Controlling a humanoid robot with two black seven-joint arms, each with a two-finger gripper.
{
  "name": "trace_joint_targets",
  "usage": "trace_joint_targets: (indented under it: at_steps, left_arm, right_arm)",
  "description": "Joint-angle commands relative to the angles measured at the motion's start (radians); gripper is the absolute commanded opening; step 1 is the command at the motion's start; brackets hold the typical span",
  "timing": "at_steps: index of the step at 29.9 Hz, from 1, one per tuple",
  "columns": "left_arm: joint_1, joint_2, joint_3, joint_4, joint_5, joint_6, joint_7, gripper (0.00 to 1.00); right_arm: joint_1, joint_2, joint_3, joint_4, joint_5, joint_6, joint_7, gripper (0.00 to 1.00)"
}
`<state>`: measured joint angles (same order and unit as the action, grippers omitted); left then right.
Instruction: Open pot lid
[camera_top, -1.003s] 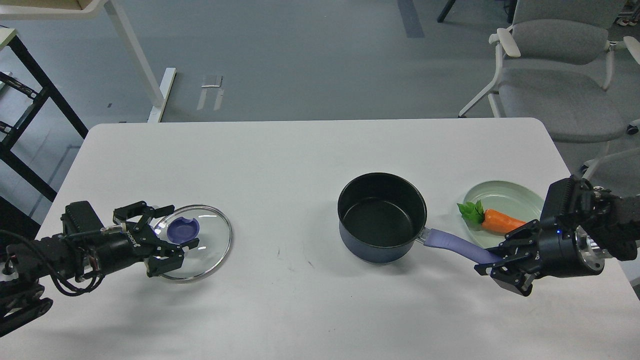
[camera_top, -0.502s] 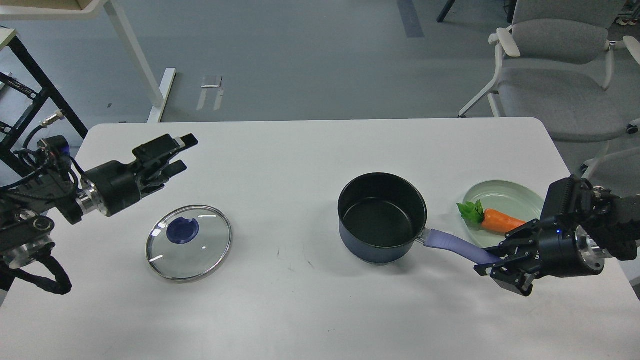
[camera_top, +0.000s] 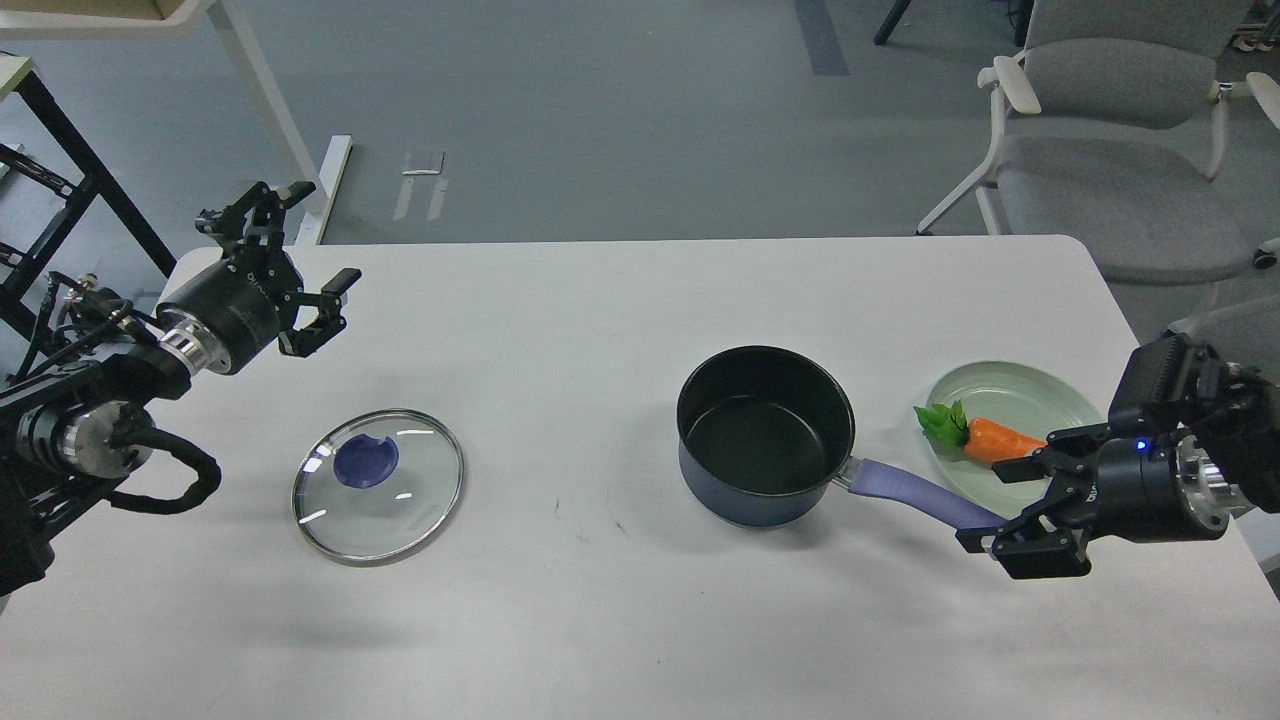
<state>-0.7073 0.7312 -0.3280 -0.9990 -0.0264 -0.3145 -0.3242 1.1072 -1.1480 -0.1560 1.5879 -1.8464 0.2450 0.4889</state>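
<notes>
The lid (camera_top: 378, 486) lay left of the open pot (camera_top: 765, 434); both the left gripper (camera_top: 300, 240) and right gripper (camera_top: 1010, 508) had fingers spread, empty.

Clear glossy glass lid (camera_top: 378, 486) with thin shiny metal rim and matt purple-blue knob (camera_top: 366, 461). Dark navy pot (camera_top: 765, 435), satin outside, black matt inside; smooth lavender plastic-looking handle (camera_top: 915, 492). Pale green glass plate (camera_top: 1030, 400), glossy. Smooth matt white worktop (camera_top: 620, 620).

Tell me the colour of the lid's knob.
Purple-blue, on the clear glass lid lying flat on the table; its knob shows best in the head view.
</notes>
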Motion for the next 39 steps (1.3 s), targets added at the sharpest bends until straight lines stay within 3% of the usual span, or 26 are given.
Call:
trace_joint_targets:
  at_steps: [1, 11, 19, 22, 25, 29, 31, 39]
  left_arm:
    - [0.0, -0.003, -0.002, 0.003, -0.009, -0.023, 0.01, 0.99]
    - [0.023, -0.009, -0.005, 0.003, -0.027, -0.046, -0.003, 0.99]
    - [0.058, -0.056, -0.069, 0.006, -0.024, -0.014, -0.007, 0.99]
    - [0.089, -0.076, -0.124, 0.013, -0.023, -0.009, 0.011, 0.99]
    - [0.115, -0.105, -0.169, 0.033, -0.023, -0.023, 0.03, 0.99]
    - [0.144, -0.147, -0.22, 0.06, -0.023, -0.031, 0.115, 0.99]
    - [0.158, -0.162, -0.243, 0.069, -0.023, -0.044, 0.137, 0.99]
    - [0.177, -0.167, -0.252, 0.069, -0.018, -0.071, 0.139, 0.99]
  right_arm:
    - [0.054, -0.039, 0.004, 0.0, 0.142, -0.001, 0.0, 0.98]
    - [0.066, -0.046, 0.073, -0.117, 0.925, -0.021, 0.0, 0.98]
    - [0.017, 0.123, 0.079, -0.31, 1.608, -0.067, 0.0, 0.99]
    - [-0.027, 0.195, 0.082, -0.379, 1.797, -0.075, 0.0, 0.99]
    - [-0.066, 0.261, 0.085, -0.428, 1.914, -0.075, 0.0, 0.99]
    - [-0.13, 0.327, 0.114, -0.465, 1.951, -0.073, 0.0, 0.99]
    - [-0.185, 0.335, 0.154, -0.456, 1.952, -0.064, 0.0, 0.99]
    - [-0.352, 0.364, 0.334, -0.465, 1.952, 0.025, 0.0, 0.99]
